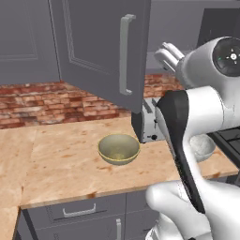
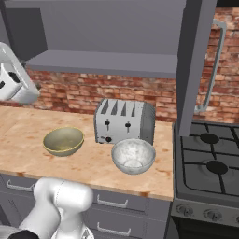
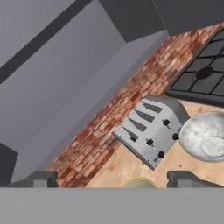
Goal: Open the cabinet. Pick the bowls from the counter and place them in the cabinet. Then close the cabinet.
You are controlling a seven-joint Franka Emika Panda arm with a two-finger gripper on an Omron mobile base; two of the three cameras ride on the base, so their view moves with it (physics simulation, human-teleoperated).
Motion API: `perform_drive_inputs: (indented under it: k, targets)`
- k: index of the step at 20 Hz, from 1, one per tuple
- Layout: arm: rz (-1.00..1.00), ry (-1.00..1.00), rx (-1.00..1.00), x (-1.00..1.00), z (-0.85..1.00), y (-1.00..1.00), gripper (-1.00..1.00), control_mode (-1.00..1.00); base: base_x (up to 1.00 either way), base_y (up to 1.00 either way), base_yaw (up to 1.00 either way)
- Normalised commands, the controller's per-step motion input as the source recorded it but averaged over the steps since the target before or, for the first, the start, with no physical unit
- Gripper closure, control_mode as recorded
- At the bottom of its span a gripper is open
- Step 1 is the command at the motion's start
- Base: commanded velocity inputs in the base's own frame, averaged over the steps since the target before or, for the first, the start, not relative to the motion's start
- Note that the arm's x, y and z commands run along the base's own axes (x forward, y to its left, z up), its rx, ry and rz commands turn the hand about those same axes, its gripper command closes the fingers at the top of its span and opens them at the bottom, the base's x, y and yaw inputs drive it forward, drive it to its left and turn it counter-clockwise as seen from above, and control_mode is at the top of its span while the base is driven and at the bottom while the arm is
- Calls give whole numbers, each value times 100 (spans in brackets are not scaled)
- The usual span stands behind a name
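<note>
Both bowls sat rim-up on the table by the toaster point(image 2: 124, 122): the olive bowl point(image 2: 63, 140) to its left, the marbled bowl point(image 2: 133, 156) just in front. The cabinet point(image 2: 107, 32) doors hung open, bar handles vertical. The right base view showed the stove point(image 2: 208, 165). The gripper point(image 3: 113, 178) was spread wide, holding nothing.

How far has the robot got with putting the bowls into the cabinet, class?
Done: the dark grey cabinet stands open, its door swung wide. In hand: nothing; the open gripper hangs above the counter. Left: the glossy olive-tan bowl and the white marbled bowl both sit on the tan stone-look counter by the silver toaster; then closing the doors.
</note>
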Motion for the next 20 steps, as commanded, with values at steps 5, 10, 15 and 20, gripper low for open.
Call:
perform_drive_inputs:
  k: [5,10,15,20]
  targets:
    - [54,0,26,42,-26,-27,-100,-100,0,0,0]
    - [50,0,22,53,-26,-3,-100,-100,0,0,0]
    - [44,0,18,52,-18,10,-100,-100,0,0,0]
    - [38,0,18,57,-5,33,-100,-100,0,0,0]
